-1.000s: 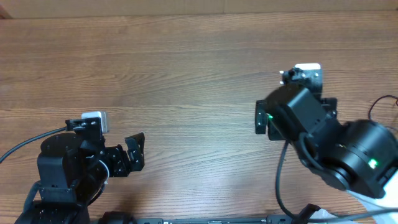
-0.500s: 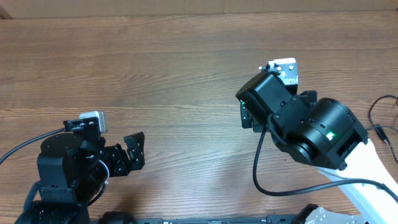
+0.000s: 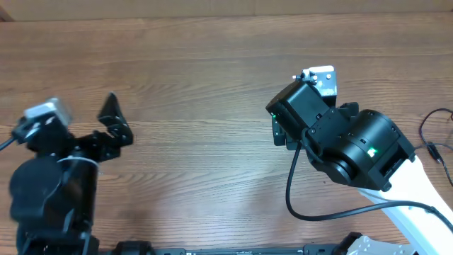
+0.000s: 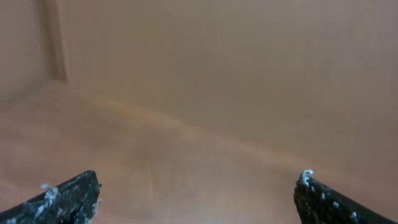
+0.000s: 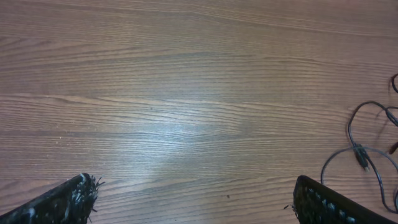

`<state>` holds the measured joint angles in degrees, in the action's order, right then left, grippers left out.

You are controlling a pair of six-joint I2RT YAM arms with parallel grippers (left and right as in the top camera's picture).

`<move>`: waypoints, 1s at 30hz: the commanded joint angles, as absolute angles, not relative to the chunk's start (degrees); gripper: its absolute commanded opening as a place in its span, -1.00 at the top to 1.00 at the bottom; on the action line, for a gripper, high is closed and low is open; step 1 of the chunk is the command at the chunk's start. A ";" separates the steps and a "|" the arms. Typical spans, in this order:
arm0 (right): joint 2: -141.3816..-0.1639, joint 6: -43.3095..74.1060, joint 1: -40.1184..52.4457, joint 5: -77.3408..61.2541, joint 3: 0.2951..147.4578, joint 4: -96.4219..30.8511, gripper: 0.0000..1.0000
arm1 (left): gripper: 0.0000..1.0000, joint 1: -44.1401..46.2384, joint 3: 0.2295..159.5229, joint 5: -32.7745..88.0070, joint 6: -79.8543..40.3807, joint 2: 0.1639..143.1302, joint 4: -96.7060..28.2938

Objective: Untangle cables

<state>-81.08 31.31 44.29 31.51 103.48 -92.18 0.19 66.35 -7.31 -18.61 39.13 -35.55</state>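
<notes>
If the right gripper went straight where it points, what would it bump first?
Probably the bare wooden table: the right gripper points down at it, jaws open. The cables lie off to one side.

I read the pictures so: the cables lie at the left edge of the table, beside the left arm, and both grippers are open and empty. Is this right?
Not quite: the cables lie at the right edge of the table, beside the right arm, as the overhead view shows. The left gripper and right gripper are open and empty.
</notes>
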 commanded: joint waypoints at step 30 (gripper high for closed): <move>-80.93 31.70 44.56 31.79 103.46 -92.01 -1.00 | -0.99 -0.40 11.25 -7.92 -21.74 8.29 37.87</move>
<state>-81.08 31.31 44.29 31.48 103.48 -92.16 -0.12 14.72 -7.57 -22.37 9.19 34.87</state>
